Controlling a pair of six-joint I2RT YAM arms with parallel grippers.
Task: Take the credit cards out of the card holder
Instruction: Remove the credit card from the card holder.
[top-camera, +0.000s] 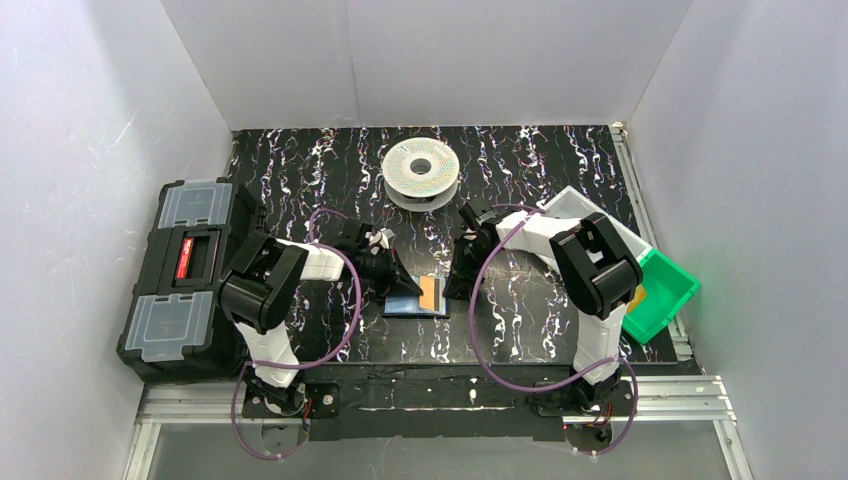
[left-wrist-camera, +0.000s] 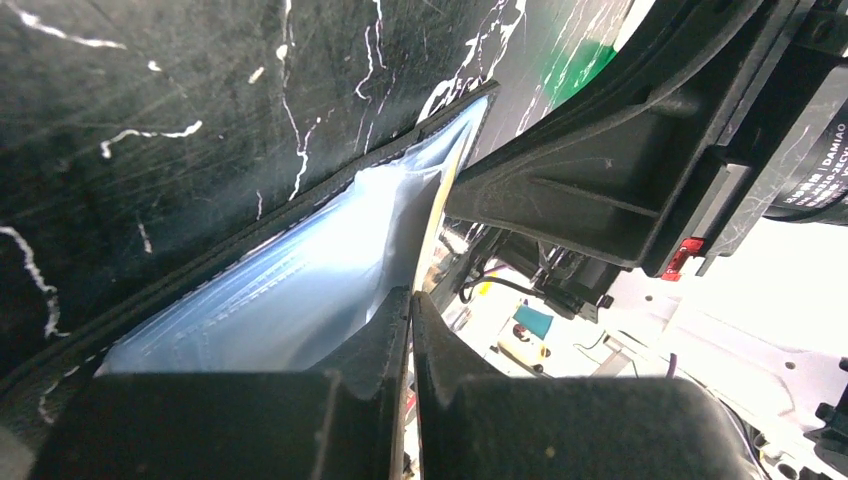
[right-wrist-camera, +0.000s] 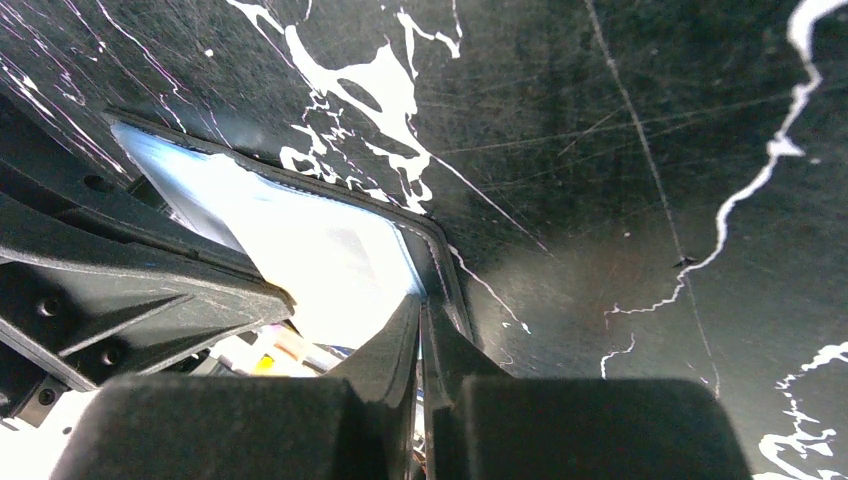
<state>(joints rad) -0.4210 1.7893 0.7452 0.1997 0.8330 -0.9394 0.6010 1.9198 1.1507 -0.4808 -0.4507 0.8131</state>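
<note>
The black card holder lies open on the mat between my two arms, its bluish-grey inside facing up. An orange-tan credit card stands out of its right half. My left gripper is shut on the thin pale edge of a credit card that rises from the holder. My right gripper is shut on the holder's black stitched rim at its right end. Most of the pinched card's face is hidden.
A big black toolbox sits at the left edge of the mat. A white filament spool lies at the back centre. A green bin and a white bin stand behind my right arm.
</note>
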